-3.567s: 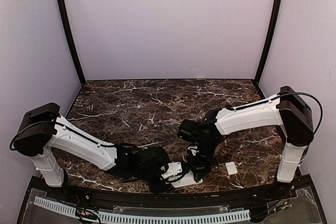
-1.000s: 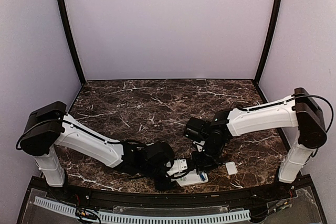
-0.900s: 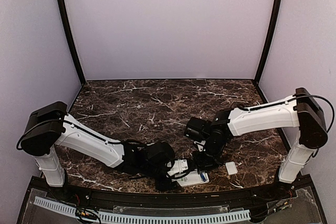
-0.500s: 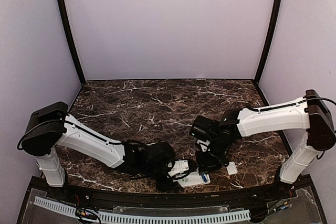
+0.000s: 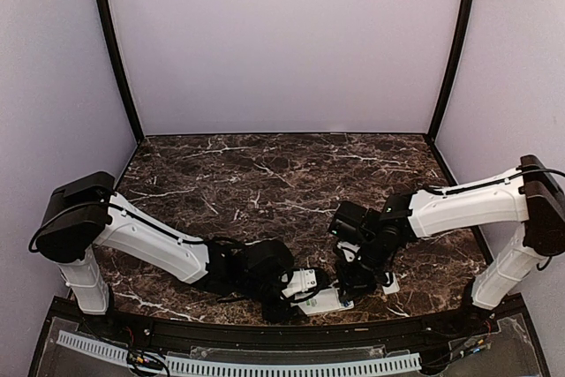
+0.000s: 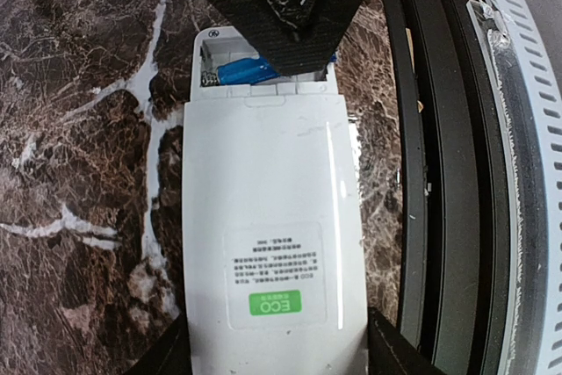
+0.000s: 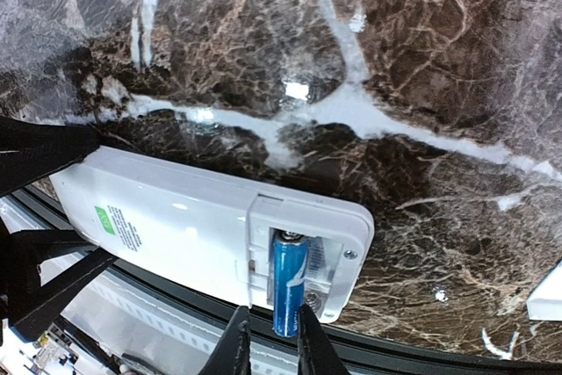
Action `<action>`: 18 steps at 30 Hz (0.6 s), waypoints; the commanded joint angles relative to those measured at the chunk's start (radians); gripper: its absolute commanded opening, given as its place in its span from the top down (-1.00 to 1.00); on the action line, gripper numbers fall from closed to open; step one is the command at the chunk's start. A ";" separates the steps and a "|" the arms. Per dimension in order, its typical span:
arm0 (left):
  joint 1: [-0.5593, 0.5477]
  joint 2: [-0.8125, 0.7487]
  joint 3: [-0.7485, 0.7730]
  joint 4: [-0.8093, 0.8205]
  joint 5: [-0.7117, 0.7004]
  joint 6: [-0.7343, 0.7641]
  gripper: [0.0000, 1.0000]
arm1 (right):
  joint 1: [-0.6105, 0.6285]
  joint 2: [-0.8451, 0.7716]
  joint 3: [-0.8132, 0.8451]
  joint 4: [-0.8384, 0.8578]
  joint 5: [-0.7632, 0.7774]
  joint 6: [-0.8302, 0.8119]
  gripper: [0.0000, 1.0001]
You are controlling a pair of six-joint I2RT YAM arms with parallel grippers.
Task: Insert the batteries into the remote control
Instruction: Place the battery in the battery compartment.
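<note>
At the bottom centre of the overhead view, both arms are meeting over one small white item.

- Table (image 5: 265,174): dark marble with white veins. It is filling the booth floor. A black rail and a white perforated strip (image 5: 238,364) are running along its near edge. The left wrist view is showing both down its right side.
- Left arm (image 5: 150,240): it is reaching in from the lower left. The left gripper (image 6: 277,353) is clamping the labelled end of the remote control (image 6: 272,217), with one black finger (image 6: 167,356) pressing each long side.
- Right arm (image 5: 459,205): it is reaching in from the right. The right gripper (image 7: 270,313) is hanging over the remote's open end with its fingers (image 7: 235,344) standing narrowly parted. They are straddling the near end of the battery (image 7: 288,278). Whether they are pinching it cannot be told.
- Remote control: it is lying back-up near the table's front edge. The overhead view is giving a white sliver between the grippers. The wrist views are showing the green label and the uncovered compartment.
- Cover piece (image 7: 549,296): small, white and rectangular. It is lying on the marble at the lower right edge of the right wrist view, apart from the remote. In the overhead view it is peeking out beside the right wrist.
- Battery: one blue cell is sitting crosswise in the compartment. The right wrist view is showing its full length. In the left wrist view the right gripper's black fingers are covering its middle. In the overhead view it is a small blue spot at the remote's right end.
</note>
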 commanded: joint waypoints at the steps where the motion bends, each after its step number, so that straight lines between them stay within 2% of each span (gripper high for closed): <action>1: -0.011 0.048 -0.053 -0.162 0.028 -0.022 0.90 | -0.007 0.017 -0.013 0.023 -0.015 0.007 0.69; 10: -0.009 0.052 -0.051 -0.165 0.029 -0.021 0.90 | -0.006 0.029 -0.015 0.005 -0.010 0.007 0.79; 18: -0.009 0.054 -0.049 -0.166 0.029 -0.022 0.90 | -0.003 0.066 -0.023 0.034 -0.024 0.023 0.96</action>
